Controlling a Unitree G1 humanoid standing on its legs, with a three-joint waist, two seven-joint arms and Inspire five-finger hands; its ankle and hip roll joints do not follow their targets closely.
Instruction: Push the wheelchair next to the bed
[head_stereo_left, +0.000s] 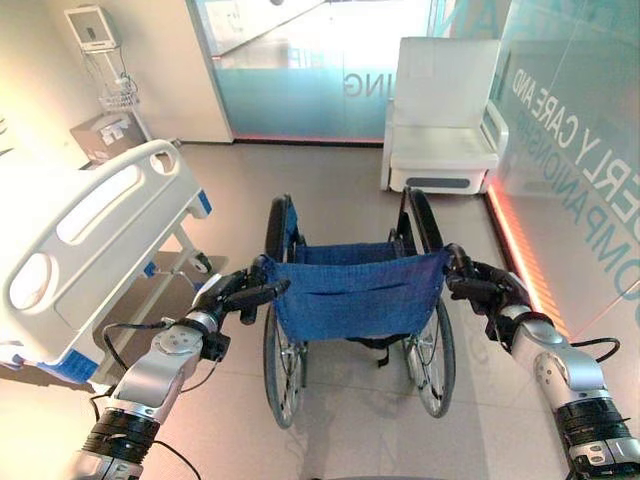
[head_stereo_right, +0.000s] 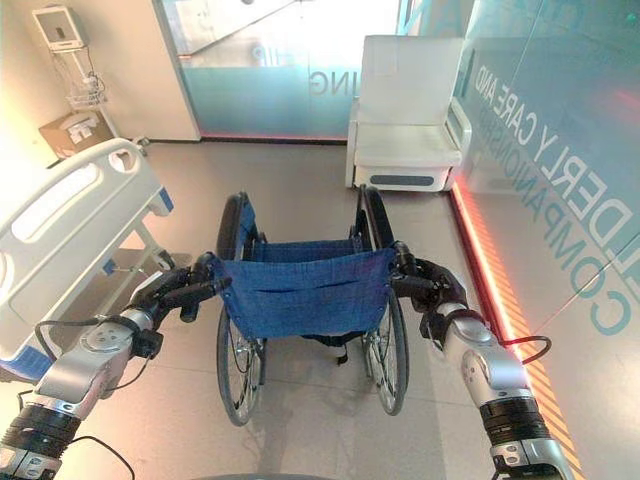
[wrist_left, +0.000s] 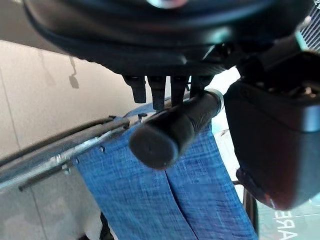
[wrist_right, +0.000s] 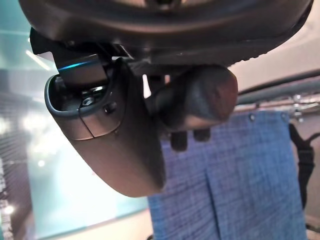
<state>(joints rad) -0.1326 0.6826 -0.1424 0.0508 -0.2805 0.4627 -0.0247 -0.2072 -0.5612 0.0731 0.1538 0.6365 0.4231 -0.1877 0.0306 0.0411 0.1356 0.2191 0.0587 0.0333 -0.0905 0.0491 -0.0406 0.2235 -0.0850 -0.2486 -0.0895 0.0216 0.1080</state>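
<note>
Closing left hand on wheelchair (head_stereo_left: 350, 290) handle (only right hand curled)

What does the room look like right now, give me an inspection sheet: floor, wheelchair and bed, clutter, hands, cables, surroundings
Surface: pale tiled floor, no spills seen.
Job's things: wheelchair with blue back stands mid-floor, facing away from the robot; bed is to its left, a gap between them.
Clutter: cardboard box beyond the bed.
Hands: left hand still open at the left push handle, starting to close; right hand curled round the right push handle.
Cables: the monitor's hang at its stand, apart from the robot's own.
Surroundings: white armchair ahead, glass walls with lettering, wall monitor.
</note>
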